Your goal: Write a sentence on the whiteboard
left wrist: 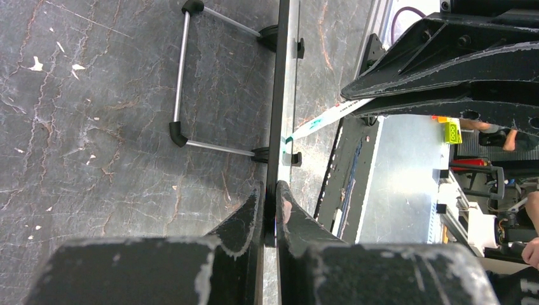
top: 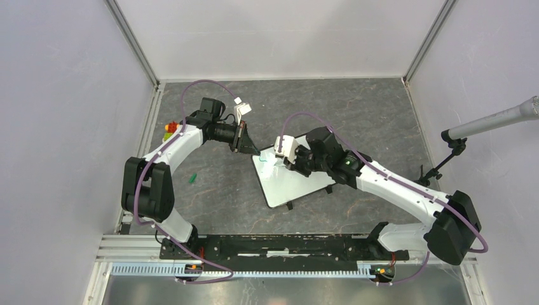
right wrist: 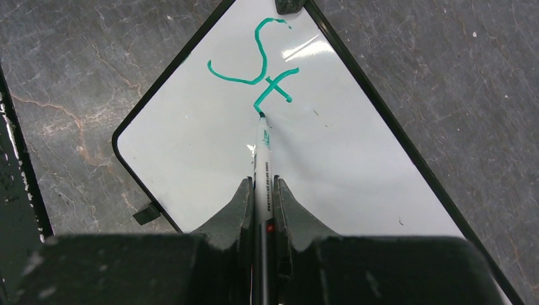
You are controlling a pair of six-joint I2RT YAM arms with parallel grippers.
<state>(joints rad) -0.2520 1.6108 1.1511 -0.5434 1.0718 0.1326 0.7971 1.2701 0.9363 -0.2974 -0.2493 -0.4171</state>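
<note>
The whiteboard (top: pixel 289 181) lies in the middle of the table. It shows as a white surface in the right wrist view (right wrist: pixel 318 159) and as a thin dark strip edge-on in the left wrist view (left wrist: pixel 274 114). My left gripper (left wrist: pixel 271 210) is shut on the board's far corner (top: pixel 254 154). My right gripper (right wrist: pixel 262 190) is shut on a white marker (right wrist: pixel 262 165), also seen from the left wrist (left wrist: pixel 321 121). Its tip touches the board just below the green letters "St" (right wrist: pixel 260 63), the start of the sentence. My right gripper (top: pixel 289 159) is over the board's upper end.
A small green cap (top: pixel 192 178) lies on the table left of the board. Red, yellow and green blocks (top: pixel 169 129) sit by the left wall. A grey pole with a black clamp reaches in from the right. The board's wire stand (left wrist: pixel 184 82) shows behind it.
</note>
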